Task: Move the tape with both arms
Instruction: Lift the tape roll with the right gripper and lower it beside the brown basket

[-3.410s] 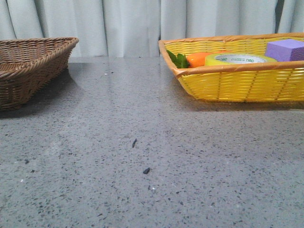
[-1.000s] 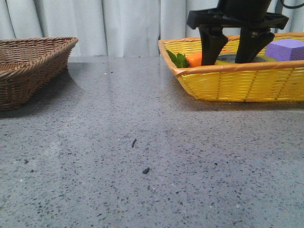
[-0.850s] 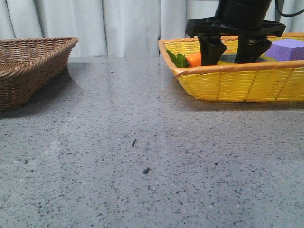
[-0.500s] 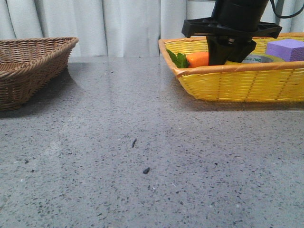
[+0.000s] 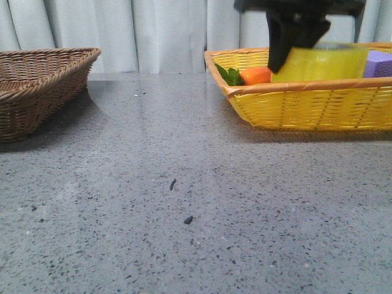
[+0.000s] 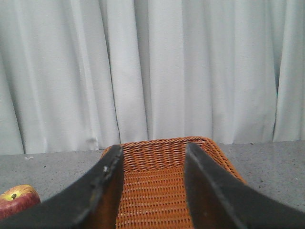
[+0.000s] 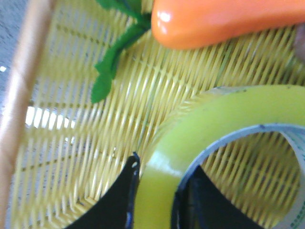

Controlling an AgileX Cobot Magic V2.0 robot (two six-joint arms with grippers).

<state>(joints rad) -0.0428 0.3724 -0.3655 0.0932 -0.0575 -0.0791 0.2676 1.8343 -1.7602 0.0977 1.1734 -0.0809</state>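
My right gripper (image 5: 293, 46) is shut on the wall of the yellow tape roll (image 5: 318, 63) and holds it lifted, partly above the rim of the yellow basket (image 5: 306, 107). In the right wrist view the two black fingers (image 7: 119, 200) pinch the tape's yellow wall (image 7: 190, 138), one outside and one inside the white core. My left gripper (image 6: 153, 191) is open and empty, over an orange-brown wicker basket (image 6: 157, 157). It does not show in the front view.
The yellow basket also holds an orange carrot with green leaves (image 5: 254, 76) and a purple block (image 5: 381, 63). A brown wicker basket (image 5: 37, 86) stands at the table's far left. A red apple (image 6: 16, 199) lies beside the left basket. Grey curtains hang behind.
My right gripper came down into the yellow basket, shut on the tape roll, and has lifted it up out of its resting place.
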